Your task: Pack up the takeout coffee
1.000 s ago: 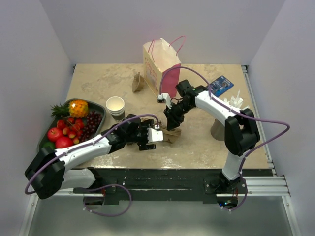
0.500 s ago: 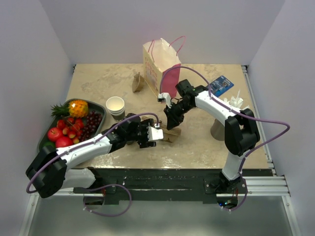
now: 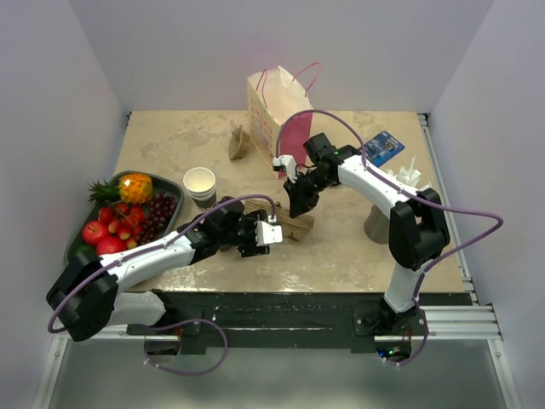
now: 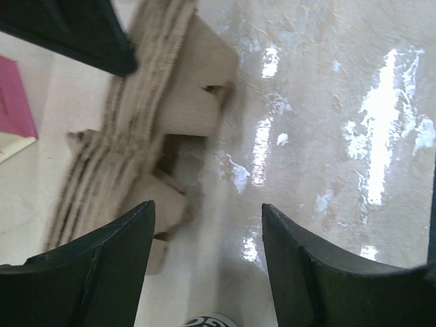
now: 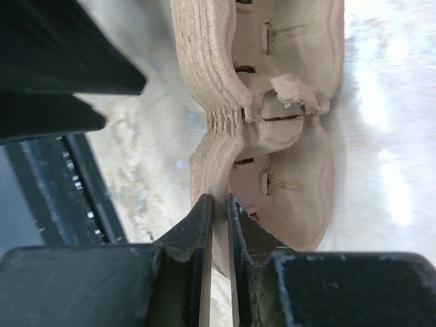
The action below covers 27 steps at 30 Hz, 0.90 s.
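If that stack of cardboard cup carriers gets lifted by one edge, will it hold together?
Probably not: the cup carriers look like loose nested layers, and the right gripper pinches only a thin edge, so one may peel off. Being moulded pulp, they seem light and stiff, though that edge could tear.

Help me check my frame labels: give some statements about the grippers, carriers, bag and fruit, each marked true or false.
1. The right gripper pinches the edge of the cardboard carrier stack. True.
2. The left gripper is shut tight. False: its jaws stand apart, with the table showing between them.
3. The paper bag lies flat. False: it stands upright at the table's back.
4. The fruit tray sits on the table's left side. True.
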Each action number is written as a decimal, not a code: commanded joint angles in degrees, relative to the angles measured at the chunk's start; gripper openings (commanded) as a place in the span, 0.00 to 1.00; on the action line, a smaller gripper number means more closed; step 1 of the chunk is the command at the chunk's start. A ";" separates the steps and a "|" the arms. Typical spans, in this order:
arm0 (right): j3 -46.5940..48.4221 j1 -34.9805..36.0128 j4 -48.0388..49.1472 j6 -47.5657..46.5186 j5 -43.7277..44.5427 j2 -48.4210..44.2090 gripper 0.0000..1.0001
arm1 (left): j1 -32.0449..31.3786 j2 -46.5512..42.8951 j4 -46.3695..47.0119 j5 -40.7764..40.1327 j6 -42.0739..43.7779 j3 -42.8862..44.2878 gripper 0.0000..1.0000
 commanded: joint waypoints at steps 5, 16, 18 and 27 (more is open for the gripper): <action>3.44 -1.16 3.64 -0.31 6.01 0.48 0.20 | 0.06 0.59 -1.01 2.60 0.79 0.76 0.67; 3.70 -1.16 1.27 -1.27 3.90 1.79 0.33 | 1.20 0.67 0.30 2.77 -4.21 3.65 0.70; 3.79 -1.16 0.74 -1.54 3.64 2.15 0.26 | 1.56 0.76 0.57 2.77 -4.74 4.18 0.70; 5.46 -1.24 1.17 -2.07 4.51 1.18 0.06 | 4.37 0.50 0.04 3.30 -5.18 5.06 0.70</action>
